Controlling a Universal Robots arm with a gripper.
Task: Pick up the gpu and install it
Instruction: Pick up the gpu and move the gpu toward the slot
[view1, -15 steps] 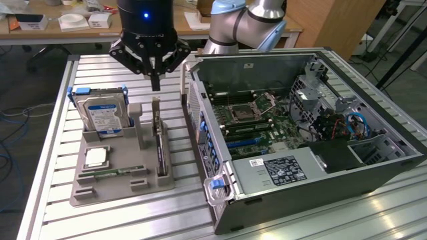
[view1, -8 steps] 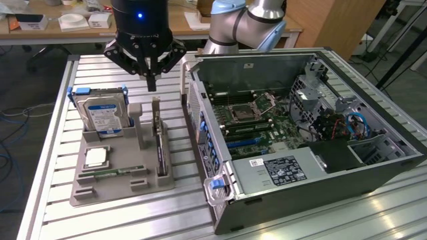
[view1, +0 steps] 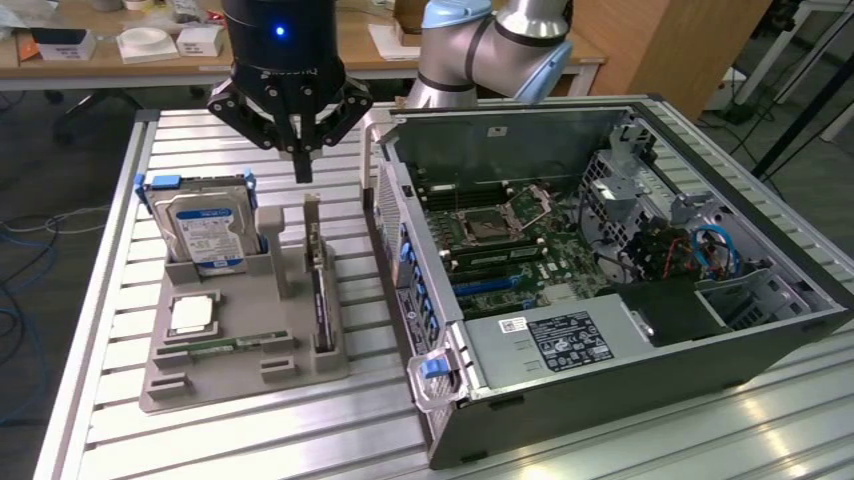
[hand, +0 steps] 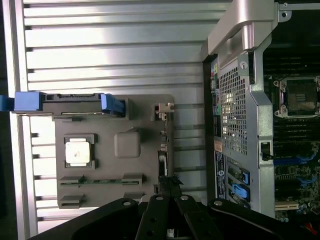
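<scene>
One end effector (view1: 304, 165) is seen, shut tight with nothing held. One gpu (view1: 320, 300) is found below it, not touched. The gpu is stood on its long edge in a slot of one grey holder (view1: 240, 385) on the bench (view1: 240, 440). Its long side is lined up with the wall of one open computer case (view1: 601, 390) just beside it. Its grey metal end is at the same end of the holder as one hard drive (view1: 200, 225). A blue and white label is stuck on the drive, but the words cannot be read. One silver chip (view1: 194, 315) and one green memory stick (view1: 220, 346) are laid in the holder too.
</scene>
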